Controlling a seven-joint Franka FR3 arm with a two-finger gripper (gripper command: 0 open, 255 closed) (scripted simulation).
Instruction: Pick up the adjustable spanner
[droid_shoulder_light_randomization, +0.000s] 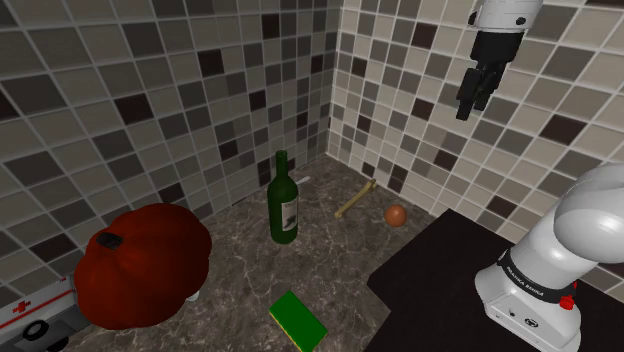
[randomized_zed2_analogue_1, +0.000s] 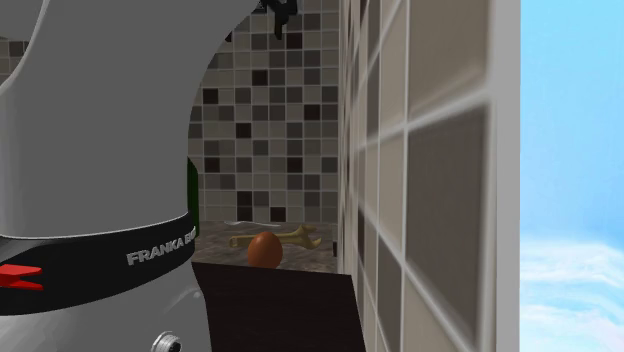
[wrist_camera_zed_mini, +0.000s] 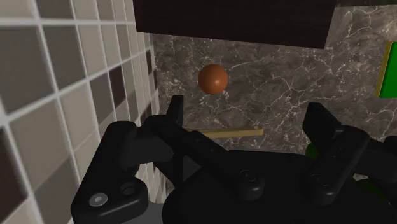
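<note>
Shoulder view: shows the gripper (droid_shoulder_light_randomization: 474, 100) high up by the tiled wall (droid_shoulder_light_randomization: 400, 70), empty, well above the adjustable spanner (droid_shoulder_light_randomization: 355, 203), a tan bar lying flat on the marbled counter (droid_shoulder_light_randomization: 240, 265) near the corner, with an orange ball (droid_shoulder_light_randomization: 396, 214) close by and a green bottle (droid_shoulder_light_randomization: 284, 200) towards that view's left.

Second exterior view: catches the gripper (randomized_zed2_analogue_1: 283, 15) at the top edge, and the adjustable spanner (randomized_zed2_analogue_1: 290, 237) beyond the ball (randomized_zed2_analogue_1: 265, 249).

Wrist view: finds the fingers (wrist_camera_zed_mini: 175, 111) spread wide, touching nothing, with the adjustable spanner (wrist_camera_zed_mini: 235, 133) on the counter between them.
</note>
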